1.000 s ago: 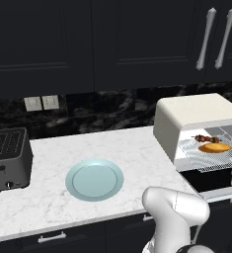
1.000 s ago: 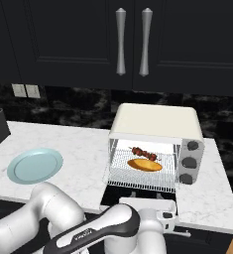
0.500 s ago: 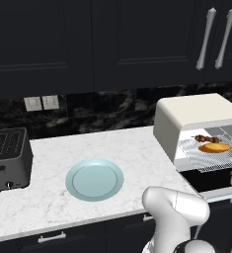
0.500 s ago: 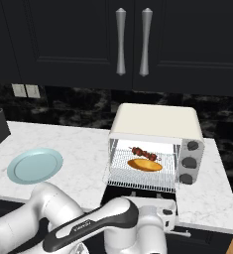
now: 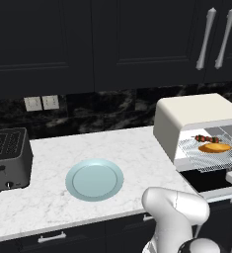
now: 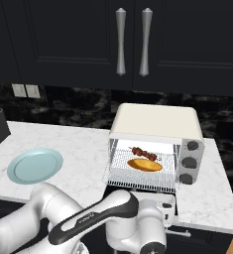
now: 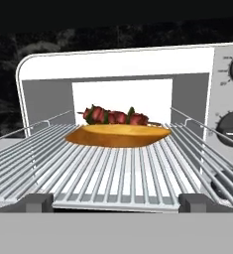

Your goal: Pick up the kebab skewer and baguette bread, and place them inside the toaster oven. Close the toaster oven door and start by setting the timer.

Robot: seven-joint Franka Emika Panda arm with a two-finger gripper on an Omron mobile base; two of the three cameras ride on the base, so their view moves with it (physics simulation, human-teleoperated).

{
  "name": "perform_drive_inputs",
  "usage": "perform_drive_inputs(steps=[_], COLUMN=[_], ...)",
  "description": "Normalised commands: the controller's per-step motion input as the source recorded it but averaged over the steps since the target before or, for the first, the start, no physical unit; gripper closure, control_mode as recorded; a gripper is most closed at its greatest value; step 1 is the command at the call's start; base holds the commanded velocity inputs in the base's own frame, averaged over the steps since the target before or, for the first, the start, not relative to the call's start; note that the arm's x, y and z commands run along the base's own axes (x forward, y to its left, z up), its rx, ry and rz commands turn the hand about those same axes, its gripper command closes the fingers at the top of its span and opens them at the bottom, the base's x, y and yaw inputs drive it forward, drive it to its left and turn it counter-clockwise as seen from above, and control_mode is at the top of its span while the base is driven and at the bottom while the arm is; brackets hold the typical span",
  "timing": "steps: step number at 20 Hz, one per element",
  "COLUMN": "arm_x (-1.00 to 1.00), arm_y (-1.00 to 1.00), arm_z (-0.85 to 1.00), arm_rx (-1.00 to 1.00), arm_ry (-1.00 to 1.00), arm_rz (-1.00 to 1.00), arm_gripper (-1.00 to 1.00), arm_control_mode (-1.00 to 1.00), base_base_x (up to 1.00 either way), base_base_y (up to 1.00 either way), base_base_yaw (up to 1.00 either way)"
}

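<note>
The toaster oven (image 6: 155, 144) stands open on the counter, its door (image 6: 138, 191) folded down flat in front. On its wire rack (image 7: 123, 168) lies the baguette bread (image 7: 119, 135), and the kebab skewer (image 7: 115, 116) rests just behind it. Both also show on the rack from the sides: skewer (image 5: 205, 139) and baguette (image 5: 215, 147), then skewer (image 6: 144, 153) and baguette (image 6: 145, 164). My gripper (image 7: 116, 202) is open and empty, low in front of the rack and facing into the oven. Round knobs (image 6: 189, 162) sit on the oven's right panel; I cannot tell which is the timer.
A pale blue plate (image 5: 94, 179) lies on the marble counter left of the oven. A dark grey slot toaster (image 5: 8, 158) stands at the far left. Dark upper cabinets with long handles (image 6: 133, 42) hang above the oven.
The arm's white links have shifted slightly in the right base view. The skewer, baguette and door have not moved, and the gripper stays open.
</note>
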Motion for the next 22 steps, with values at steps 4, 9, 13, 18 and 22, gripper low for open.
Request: perform_drive_inputs(steps=[4,9,13,18,22], arm_x=[0.05,0.11,0.10,0.00,0.00], arm_y=[-0.01,-0.01,-0.09,-0.10,-0.06], arm_z=[-0.24,-0.08,0.00,0.00,0.00], arm_rx=[0.01,0.02,0.02,0.01,0.00], arm_ry=[0.01,0.00,0.00,0.00,0.00], arm_rz=[0.00,0.00,0.00,0.00,0.00], arm_gripper=[-1.00,-1.00,-1.00,-1.00,-1.00], arm_control_mode=[-1.00,-1.00,-1.00,-1.00,-1.00], base_base_x=[0.00,0.00,0.00,0.00,0.00], base_base_y=[0.00,0.00,0.00,0.00,0.00], base_base_yaw=[0.00,0.00,0.00,0.00,0.00])
